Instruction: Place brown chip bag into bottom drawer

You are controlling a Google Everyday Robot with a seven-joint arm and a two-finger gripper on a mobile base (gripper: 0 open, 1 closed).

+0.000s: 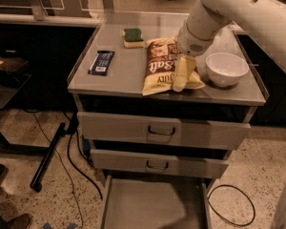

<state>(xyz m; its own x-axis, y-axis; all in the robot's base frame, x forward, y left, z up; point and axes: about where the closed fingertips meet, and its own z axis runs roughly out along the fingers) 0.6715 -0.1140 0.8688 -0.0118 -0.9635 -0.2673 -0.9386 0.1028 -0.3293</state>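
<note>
The brown chip bag (159, 63) lies flat on the cabinet top, brown upper part toward the back and cream-yellow lower part toward the front edge. My gripper (180, 82) comes down from the white arm at the upper right and sits on the bag's lower right part, between the bag's lettering and the bowl. The bottom drawer (152, 204) is pulled out at floor level, a wide grey tray with nothing in it. The two higher drawers are closed.
A white bowl (226, 68) stands just right of the gripper. A green sponge (132, 36) sits at the back and a dark blue wrapper bar (101, 62) at the left. Cables (231, 204) and a black pole (47, 156) lie on the floor beside the cabinet.
</note>
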